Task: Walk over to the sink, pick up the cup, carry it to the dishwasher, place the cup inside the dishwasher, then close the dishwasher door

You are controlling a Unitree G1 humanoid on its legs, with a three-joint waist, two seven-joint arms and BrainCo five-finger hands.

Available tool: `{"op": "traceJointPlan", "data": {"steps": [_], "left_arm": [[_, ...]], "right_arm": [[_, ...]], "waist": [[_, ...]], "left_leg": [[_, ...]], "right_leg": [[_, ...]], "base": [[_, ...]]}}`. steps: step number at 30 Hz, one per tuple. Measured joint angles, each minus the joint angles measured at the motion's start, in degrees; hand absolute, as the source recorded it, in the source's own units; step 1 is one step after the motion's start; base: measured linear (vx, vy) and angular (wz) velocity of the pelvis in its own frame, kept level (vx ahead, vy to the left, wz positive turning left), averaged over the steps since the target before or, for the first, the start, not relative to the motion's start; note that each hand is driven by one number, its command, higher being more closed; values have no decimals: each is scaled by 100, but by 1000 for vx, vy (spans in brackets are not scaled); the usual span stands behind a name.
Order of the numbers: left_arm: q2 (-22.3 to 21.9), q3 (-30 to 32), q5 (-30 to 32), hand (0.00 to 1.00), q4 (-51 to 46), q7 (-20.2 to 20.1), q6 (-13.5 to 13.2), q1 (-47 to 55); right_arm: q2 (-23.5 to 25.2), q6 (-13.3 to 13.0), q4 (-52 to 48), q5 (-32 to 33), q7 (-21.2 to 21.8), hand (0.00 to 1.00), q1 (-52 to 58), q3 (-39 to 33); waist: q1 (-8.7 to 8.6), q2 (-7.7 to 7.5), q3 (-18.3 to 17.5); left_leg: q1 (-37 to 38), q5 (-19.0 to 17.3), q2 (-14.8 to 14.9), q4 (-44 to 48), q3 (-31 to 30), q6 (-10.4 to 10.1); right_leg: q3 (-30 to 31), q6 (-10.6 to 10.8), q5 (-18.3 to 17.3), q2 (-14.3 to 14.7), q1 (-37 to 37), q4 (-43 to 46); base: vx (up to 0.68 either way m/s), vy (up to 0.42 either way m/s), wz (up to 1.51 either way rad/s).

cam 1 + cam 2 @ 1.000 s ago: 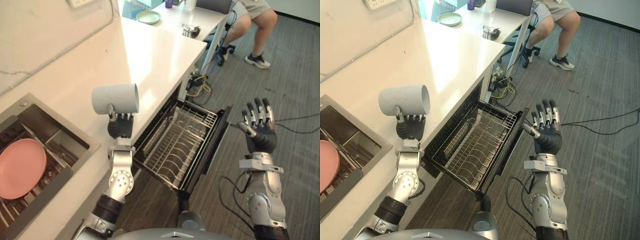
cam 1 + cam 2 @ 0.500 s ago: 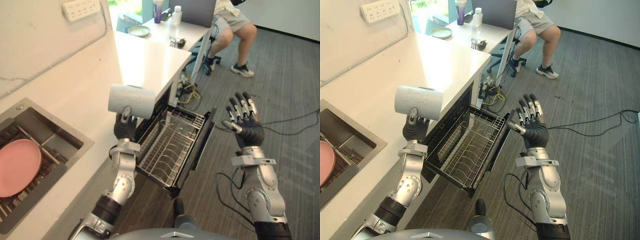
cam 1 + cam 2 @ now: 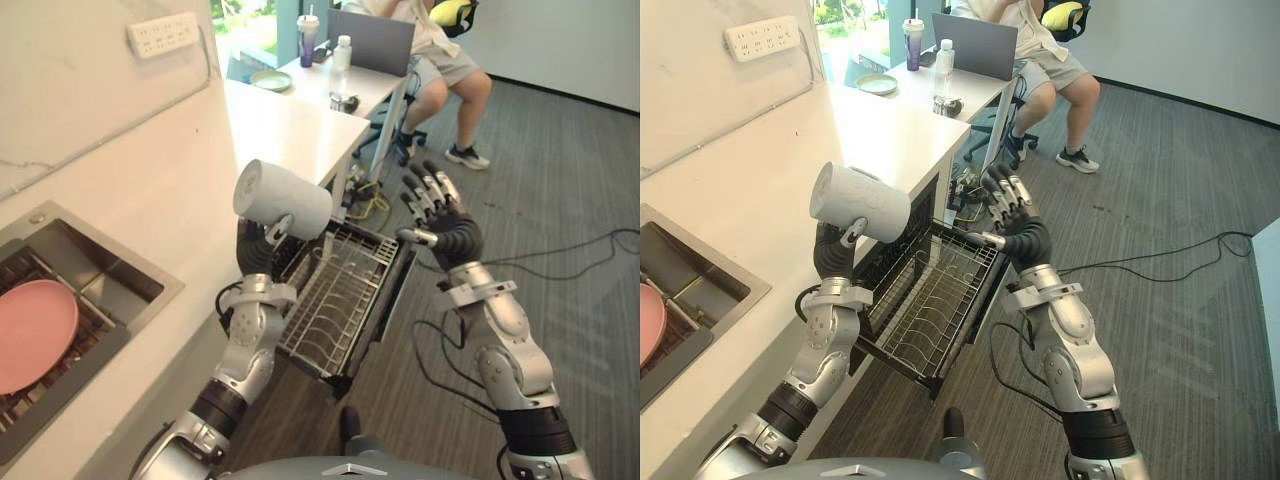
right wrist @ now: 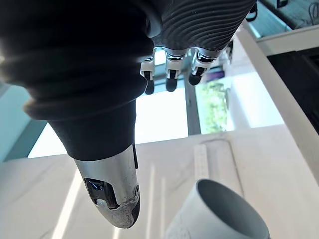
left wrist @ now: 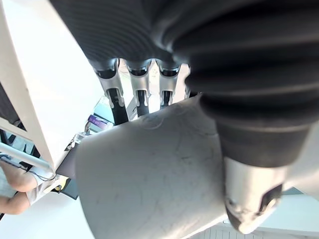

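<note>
- Left hand (image 3: 258,248) grips the cup (image 3: 283,199), held sideways at 11 o'clock of the rack (image 3: 335,300).
- Right hand (image 3: 437,212) is spread and empty at 2 o'clock.
- Risk: the cup could slip, or clip the counter (image 3: 290,125) edge when lowered.

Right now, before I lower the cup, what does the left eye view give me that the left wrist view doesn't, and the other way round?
Left eye view: the pulled-out dishwasher rack beside the left hand, the open right hand raised to the right of the rack, and the pink plate in the sink. Left wrist view: close up, the fingers and thumb curled round the white cup. Both: the cup, held on its side in the left hand.
</note>
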Motion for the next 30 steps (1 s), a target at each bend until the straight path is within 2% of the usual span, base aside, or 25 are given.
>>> {"op": "traceJointPlan", "data": {"steps": [1,4,8,12,14,16,21,23,30], "left_arm": [[0,-24,287,100,12,259,-44,0],[-2,-33,825,100,126,723,-189,-39],[-6,-122,1596,100,229,1414,-280,-83],[-26,-244,2305,100,261,1800,-318,-149],[-29,-245,2465,100,263,1946,-368,-154],[-58,-271,2695,100,355,2177,-384,-212],[-67,-409,3078,100,455,2553,-418,-252],[-73,-440,3198,100,455,2571,-424,-252],[-82,-559,3242,100,517,2675,-426,-398]], "right_arm": [[0,100,-100,56,27,0,-11,64],[-4,177,-116,173,93,0,-133,111],[-8,181,-116,173,95,0,-355,446],[-4,192,-116,160,119,0,-424,584],[-4,194,-116,148,123,0,-468,711],[9,199,-116,-86,125,0,-491,781],[47,198,-116,-513,121,0,-660,1014],[60,198,-115,-548,115,0,-709,1093],[72,159,-109,-1613,62,0,-880,1253]], "waist": [[31,-24,-14],[64,-32,-20],[76,-59,-40],[111,-72,-48],[103,-94,-64],[118,-134,-91],[125,-183,-124],[146,-183,-124],[229,-188,-130]], "left_leg": [[-10,-16,7,22,-6,9],[-15,-49,19,75,-23,20],[-14,-52,19,79,-42,24],[-1,-51,20,78,-60,24],[-1,-51,20,77,-61,24],[-1,-51,20,77,-64,24],[7,-50,19,79,-79,24],[17,-50,18,78,-79,24],[37,-48,17,77,-98,27]], "right_leg": [[-1,-2,1,1,0,0],[-4,-6,5,-5,33,0],[-20,-11,7,-10,48,0],[-30,-16,2,-10,73,0],[-32,-16,1,-10,72,0],[-33,-16,2,-11,74,0],[-41,-15,2,-12,94,0],[-41,-15,2,-12,103,0],[-48,-16,2,-13,131,0]], "base": [[-42,-16,1],[-40,-9,2],[-43,-15,2],[-9,-5,2],[0,0,0],[0,0,0],[0,0,0],[0,0,0],[0,0,0]]}}
